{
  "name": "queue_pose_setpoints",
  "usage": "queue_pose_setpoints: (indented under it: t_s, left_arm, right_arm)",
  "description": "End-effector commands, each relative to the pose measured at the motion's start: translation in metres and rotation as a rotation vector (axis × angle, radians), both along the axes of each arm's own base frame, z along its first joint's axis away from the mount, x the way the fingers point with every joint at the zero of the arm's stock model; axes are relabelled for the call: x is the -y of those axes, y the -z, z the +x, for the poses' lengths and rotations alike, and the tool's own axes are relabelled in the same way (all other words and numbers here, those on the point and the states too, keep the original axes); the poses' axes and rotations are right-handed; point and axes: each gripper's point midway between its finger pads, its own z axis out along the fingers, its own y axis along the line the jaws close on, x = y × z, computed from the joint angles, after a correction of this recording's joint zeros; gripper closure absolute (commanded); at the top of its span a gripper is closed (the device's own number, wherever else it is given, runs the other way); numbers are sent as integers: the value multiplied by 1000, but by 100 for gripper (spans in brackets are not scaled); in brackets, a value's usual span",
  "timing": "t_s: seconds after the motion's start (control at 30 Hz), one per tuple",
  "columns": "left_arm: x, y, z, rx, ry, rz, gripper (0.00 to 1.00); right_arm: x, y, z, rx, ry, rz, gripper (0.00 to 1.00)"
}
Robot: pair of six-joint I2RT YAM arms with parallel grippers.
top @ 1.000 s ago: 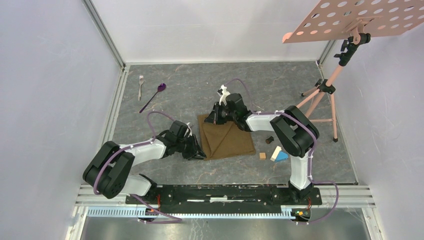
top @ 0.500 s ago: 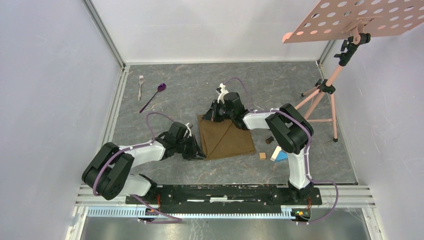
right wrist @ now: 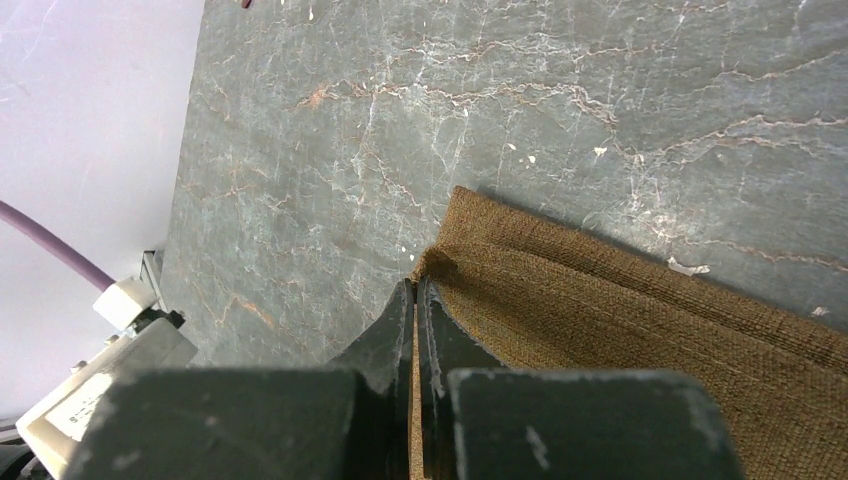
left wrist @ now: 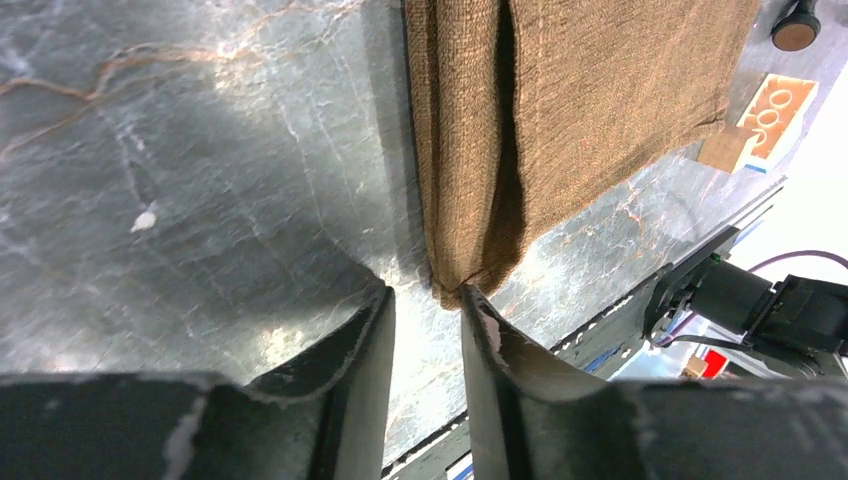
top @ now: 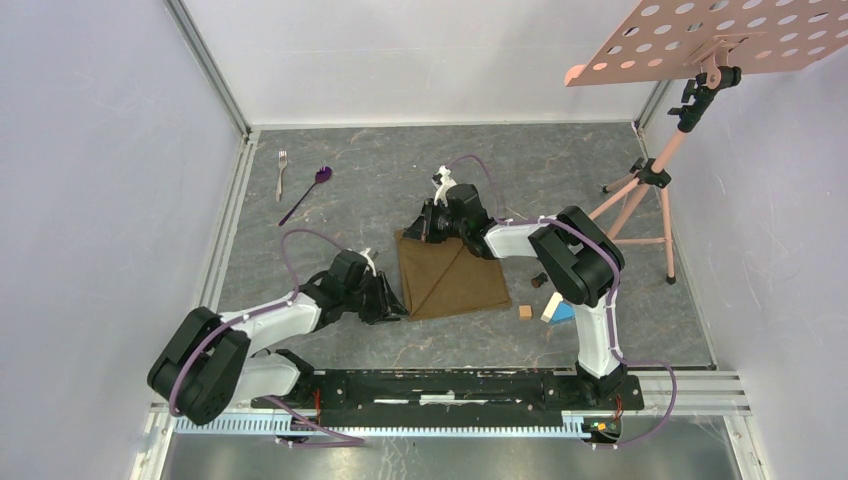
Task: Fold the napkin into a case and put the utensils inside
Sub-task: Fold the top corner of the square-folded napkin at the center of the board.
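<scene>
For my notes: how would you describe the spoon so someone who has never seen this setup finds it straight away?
Take the grey marbled table and look to its far left corner, well away from the brown napkin in the middle. Two utensils lie there apart; the spoon is the slanted one nearer the centre, with a purple bowl, unlike the plain silver fork.

Grey, veined counter (top: 380, 190). Near the middle, a folded brown napkin (top: 452, 278), flat, with a diagonal crease. Toward 10 o'clock, fork (top: 282, 172) and purple spoon (top: 308, 193), close together but apart. Toward 4 o'clock, small blocks (top: 552, 307) just beside the napkin's edge. Toward 3 o'clock, tripod (top: 640, 215) legs.
</scene>
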Motion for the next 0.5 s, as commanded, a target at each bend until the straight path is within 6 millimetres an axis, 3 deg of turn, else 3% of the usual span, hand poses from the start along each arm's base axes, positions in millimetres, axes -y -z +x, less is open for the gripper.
queue_pose_setpoints:
  t_s: [0.0, 0.23, 0.33, 0.47]
  left_arm:
    - [-16, 4, -6, 2, -43, 62, 59]
    - [-5, -26, 13, 85, -43, 21, 43]
    - [1, -25, 20, 76, -32, 22, 39]
    - [8, -15, 26, 56, -12, 38, 41]
  right_arm:
    - [-9, -19, 13, 57, 10, 49, 100]
    - [-8, -19, 15, 55, 26, 58, 100]
    - [-9, -21, 16, 56, 32, 68, 100]
    - [-9, -19, 17, 52, 38, 64, 100]
